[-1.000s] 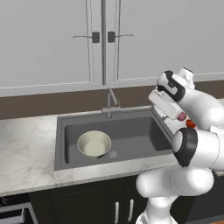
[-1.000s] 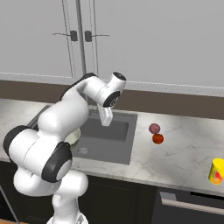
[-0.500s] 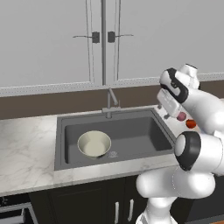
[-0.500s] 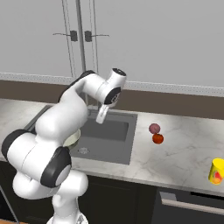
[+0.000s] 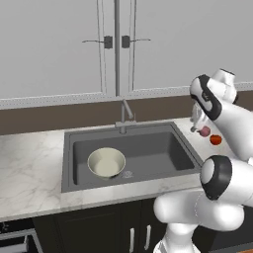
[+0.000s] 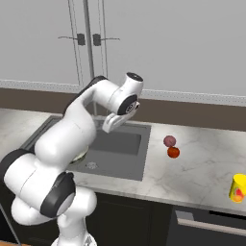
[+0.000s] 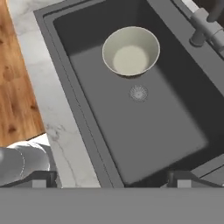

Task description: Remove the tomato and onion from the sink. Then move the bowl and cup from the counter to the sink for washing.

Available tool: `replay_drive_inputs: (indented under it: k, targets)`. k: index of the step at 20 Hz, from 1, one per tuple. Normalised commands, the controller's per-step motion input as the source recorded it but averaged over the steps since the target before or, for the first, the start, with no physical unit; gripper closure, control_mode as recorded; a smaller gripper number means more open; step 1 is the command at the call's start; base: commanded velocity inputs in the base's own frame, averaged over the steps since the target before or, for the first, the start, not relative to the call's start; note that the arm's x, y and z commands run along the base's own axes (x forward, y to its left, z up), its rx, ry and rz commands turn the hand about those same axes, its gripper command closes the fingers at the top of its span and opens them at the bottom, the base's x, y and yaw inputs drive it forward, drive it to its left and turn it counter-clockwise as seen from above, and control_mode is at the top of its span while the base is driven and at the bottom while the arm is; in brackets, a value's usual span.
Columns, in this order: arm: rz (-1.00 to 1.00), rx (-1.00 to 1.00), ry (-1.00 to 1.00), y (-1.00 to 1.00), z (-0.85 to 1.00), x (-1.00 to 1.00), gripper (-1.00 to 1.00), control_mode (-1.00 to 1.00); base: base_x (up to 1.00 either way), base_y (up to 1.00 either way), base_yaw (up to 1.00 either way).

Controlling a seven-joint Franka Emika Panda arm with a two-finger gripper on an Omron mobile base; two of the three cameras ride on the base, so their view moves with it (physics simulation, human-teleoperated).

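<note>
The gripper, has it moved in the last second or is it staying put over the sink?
Yes. The gripper has risen and swung right, off the sink interior toward its right rim, nearer the onion.

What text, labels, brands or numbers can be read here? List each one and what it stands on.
None can be read.
The cup carries a red-orange mark on its side, too small and blurred to tell whether it is lettering.
The bowl, sink, counter and cabinet doors bear no writing.

The white grey-veined marble worktop (image 6: 202, 168) carries a pale pink-red ball-shaped onion (image 6: 169, 141) close beside a glossy orange-red tomato (image 6: 173, 152), and, well apart, a bright yellow cup (image 6: 238, 188).
</note>
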Motion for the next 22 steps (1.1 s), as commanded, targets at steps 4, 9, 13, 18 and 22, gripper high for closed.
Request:
replay_drive_inputs:
  k: [4,9,13,18,22]
  targets:
    - [-0.46,-0.02,0.00,-0.14,0.09,-0.33,-1.00,-1.00,0.00,0.00,0.00]
    - [-0.55,-0.06,0.03,-0.11,0.05,-0.23,-1.00,-1.00,0.00,0.00,0.00]
    - [-0.54,-0.10,0.14,-0.12,0.09,-0.11,-1.00,-1.00,0.00,0.00,0.00]
    - [-0.40,-0.11,0.11,-0.19,0.05,-0.13,-1.00,-1.00,0.00,0.00,0.00]
    - [-0.32,-0.05,0.18,-0.22,0.11,-0.15,-1.00,-1.00,0.00,0.00,0.00]
